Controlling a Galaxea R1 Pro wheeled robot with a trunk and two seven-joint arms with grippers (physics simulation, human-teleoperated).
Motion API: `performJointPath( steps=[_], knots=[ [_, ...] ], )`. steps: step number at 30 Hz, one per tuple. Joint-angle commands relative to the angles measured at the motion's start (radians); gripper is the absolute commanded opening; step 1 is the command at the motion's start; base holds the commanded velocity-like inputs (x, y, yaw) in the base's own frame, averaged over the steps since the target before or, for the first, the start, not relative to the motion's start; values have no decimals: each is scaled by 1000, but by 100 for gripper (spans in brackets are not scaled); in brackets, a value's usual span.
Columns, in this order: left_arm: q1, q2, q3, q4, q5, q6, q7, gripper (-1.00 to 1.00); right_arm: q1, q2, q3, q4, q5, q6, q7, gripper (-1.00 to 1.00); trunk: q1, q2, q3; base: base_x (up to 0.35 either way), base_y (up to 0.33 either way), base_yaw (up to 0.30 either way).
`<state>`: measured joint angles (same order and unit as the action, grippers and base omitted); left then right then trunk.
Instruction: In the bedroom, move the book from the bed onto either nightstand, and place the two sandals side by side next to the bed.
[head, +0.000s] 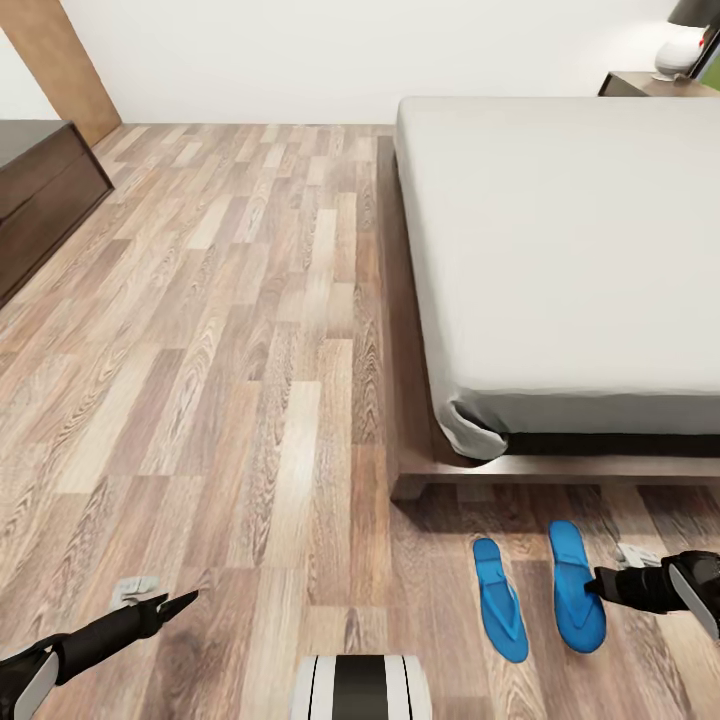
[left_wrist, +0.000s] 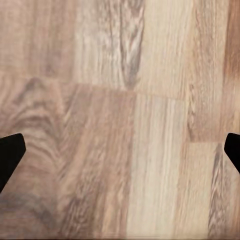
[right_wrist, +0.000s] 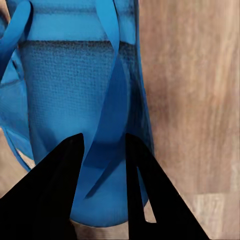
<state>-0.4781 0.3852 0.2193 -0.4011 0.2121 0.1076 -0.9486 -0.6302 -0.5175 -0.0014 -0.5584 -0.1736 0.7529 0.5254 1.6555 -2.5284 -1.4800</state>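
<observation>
right end effector (right_wrist: 102, 150) straddling sandal (right_wrist: 75, 100) strap

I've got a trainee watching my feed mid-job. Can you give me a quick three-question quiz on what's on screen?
1. True or false: both blue sandals lie on the floor at the foot of the bed.
2. Which pincer is at a sandal? A) left B) right
3. Fill in: the left pincer hangs over bare ____.

Key:
1. False; only the left one does.
2. B; the right pincer has its fingers either side of the strap of the sandal on the right.
3. Floor.
</observation>
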Motion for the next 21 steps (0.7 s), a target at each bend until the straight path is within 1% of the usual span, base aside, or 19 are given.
performJointPath(
  steps=[1, 6, 8, 21],
  knots=[
    [0, 0, 2, 1, 6, 11, -4, 100, 0, 1, 0, -1, -6, 8, -3, -100, 0, 0, -1, 0, 318, 0],
    [0, -1, 2, 1, 7, 11, -4, 100, 0, 3, 0, -1, -5, 8, -3, -100, 0, 0, -1, 0, 307, 0],
    [0, 0, 2, 1, 7, 11, -4, 100, 0, 4, 0, -1, -4, 8, -3, -100, 0, 0, -1, 0, 184, 0],
    [0, 0, 2, 1, 7, 9, -4, 100, 0, 5, 0, -1, -4, 8, -3, -100, 0, 0, -1, 0, 18, 0]
  ],
)
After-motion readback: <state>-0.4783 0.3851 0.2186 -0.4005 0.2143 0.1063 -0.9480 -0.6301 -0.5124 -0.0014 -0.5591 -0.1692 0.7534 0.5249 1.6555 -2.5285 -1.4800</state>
